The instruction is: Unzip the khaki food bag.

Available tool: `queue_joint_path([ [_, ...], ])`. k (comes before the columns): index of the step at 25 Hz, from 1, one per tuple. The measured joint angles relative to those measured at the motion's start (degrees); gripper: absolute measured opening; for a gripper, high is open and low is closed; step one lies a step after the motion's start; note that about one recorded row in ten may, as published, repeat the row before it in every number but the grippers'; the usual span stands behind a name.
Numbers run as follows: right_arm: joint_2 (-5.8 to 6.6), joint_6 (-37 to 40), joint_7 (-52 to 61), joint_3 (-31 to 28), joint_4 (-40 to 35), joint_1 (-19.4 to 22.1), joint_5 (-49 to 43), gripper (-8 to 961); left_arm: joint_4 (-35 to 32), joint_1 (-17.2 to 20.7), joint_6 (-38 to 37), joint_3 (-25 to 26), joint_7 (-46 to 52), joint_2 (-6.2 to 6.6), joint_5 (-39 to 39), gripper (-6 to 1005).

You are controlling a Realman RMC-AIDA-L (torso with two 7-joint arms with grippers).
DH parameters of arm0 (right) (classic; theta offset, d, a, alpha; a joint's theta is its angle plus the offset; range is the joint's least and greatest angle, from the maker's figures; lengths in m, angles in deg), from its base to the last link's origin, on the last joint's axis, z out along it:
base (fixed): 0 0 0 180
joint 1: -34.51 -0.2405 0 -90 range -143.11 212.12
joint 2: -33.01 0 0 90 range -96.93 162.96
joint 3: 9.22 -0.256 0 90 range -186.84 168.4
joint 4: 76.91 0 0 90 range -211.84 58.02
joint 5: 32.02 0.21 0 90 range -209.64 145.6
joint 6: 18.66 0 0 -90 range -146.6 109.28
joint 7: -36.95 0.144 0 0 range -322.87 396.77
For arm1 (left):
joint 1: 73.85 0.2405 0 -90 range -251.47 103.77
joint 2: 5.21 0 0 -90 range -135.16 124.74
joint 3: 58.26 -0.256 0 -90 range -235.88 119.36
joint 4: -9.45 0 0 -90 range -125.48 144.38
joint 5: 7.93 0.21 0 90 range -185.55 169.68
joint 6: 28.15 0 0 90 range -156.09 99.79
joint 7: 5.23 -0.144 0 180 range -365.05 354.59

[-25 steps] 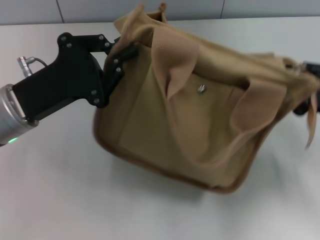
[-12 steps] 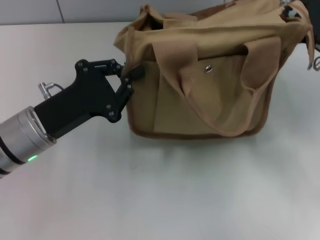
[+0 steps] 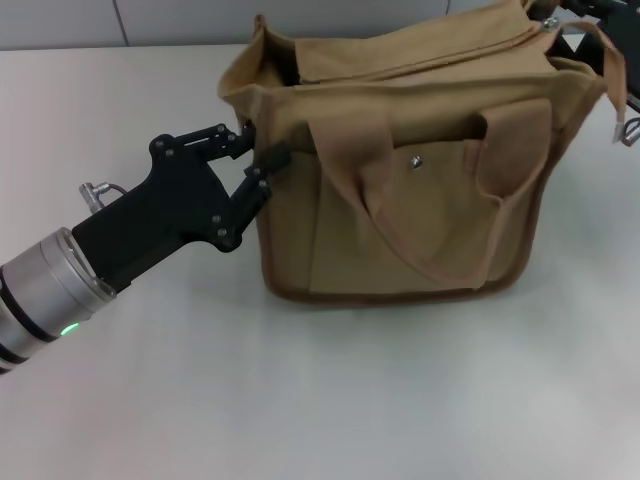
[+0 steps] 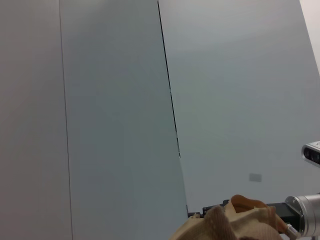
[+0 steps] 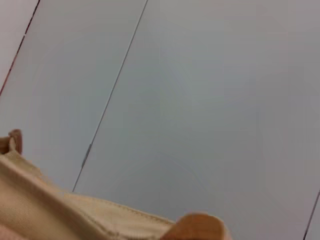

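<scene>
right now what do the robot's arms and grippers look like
The left gripper is matte black, angular plates joined by visible screws, with linkage fingers. Behind it sits a silver cylindrical wrist with a green light and a small metal connector stub. Of the right gripper, only a black edge shows at the head view's top corner.

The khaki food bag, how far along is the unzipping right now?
Done: the khaki food bag stands upright on the table, its left end pinched by the left tool. In hand: the right tool is at the bag's top right corner; its grip is hidden. Left: whether the top zipper has opened can't be judged.
</scene>
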Motion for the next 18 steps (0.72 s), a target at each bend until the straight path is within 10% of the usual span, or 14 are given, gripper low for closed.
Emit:
queue_joint_path([
  [5,0.06,4.61,-0.11,-0.33,-0.06,3.24,5.66,307,-0.57,1.54,-2.18,0.83,-0.27,0.09,-0.19,229],
  [18,0.31,20.07,7.54,-0.30,-0.12,13.74,14.76,724,-7.23,9.82,-11.95,2.97,0.43,0.66,-0.19,755],
])
